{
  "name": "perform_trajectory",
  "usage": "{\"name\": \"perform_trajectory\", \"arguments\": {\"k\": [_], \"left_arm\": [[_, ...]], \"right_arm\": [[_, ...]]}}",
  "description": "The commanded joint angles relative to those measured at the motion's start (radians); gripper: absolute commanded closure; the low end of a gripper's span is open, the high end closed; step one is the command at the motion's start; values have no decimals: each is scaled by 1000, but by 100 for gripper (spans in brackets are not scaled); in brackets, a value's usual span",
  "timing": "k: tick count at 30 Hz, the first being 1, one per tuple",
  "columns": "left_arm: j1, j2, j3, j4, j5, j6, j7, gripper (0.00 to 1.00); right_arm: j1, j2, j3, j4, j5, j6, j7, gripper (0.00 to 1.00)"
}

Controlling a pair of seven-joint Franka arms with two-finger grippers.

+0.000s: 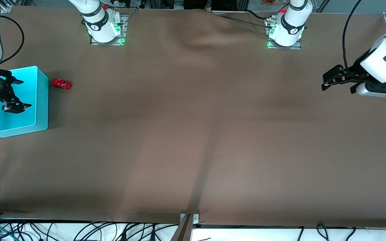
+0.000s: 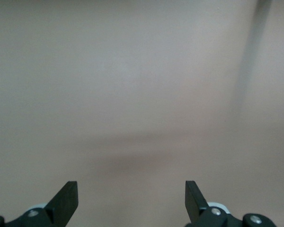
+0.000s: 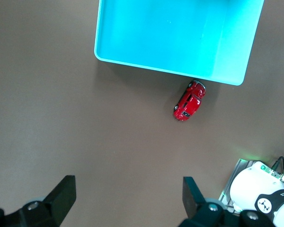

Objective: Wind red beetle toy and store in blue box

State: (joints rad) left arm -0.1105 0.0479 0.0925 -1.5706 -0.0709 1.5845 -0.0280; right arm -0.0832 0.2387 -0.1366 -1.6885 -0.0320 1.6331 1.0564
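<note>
The blue box [image 1: 28, 75] stands on the brown table cloth [image 1: 193, 140] at the right arm's end of the table, its open top facing up. In the right wrist view the bright cyan floor of the blue box [image 3: 180, 33] shows bare, with nothing lying in it.

The red beetle toy [image 1: 61, 83] sits on the cloth outside the box, just beside the box wall that faces the left arm's end of the table, close to the box corner nearest the robots' bases. In the right wrist view the red beetle toy [image 3: 189, 100] stands on its wheels at a slant to that wall, one end of it almost at the rim.

The right gripper [image 1: 13, 94] hangs over the cloth beside the blue box, its two black fingers spread wide with nothing between them. The toy lies off to its side, apart from the fingers.

The left gripper [image 1: 327, 81] waits over bare cloth at the left arm's end of the table, well apart from both box and toy. In the left wrist view its fingers [image 2: 66, 201] are spread wide and hold nothing.
</note>
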Motion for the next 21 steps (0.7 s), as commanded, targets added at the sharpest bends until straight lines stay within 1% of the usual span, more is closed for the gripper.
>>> {"name": "perform_trajectory", "arguments": {"k": [1, 5, 14, 21], "left_arm": [[8, -3, 13, 3, 14, -18, 7, 0], [8, 7, 15, 3, 16, -18, 10, 0], [-5, 46, 15, 6, 14, -18, 17, 0], [-26, 79, 9, 18, 13, -14, 22, 0]], "right_arm": [[-35, -71, 2, -163, -12, 128, 11, 0], [-43, -110, 2, -266, -12, 211, 11, 0], [-58, -153, 2, -413, -8, 326, 31, 0], [-63, -163, 2, -525, -8, 447, 65, 0]]}}
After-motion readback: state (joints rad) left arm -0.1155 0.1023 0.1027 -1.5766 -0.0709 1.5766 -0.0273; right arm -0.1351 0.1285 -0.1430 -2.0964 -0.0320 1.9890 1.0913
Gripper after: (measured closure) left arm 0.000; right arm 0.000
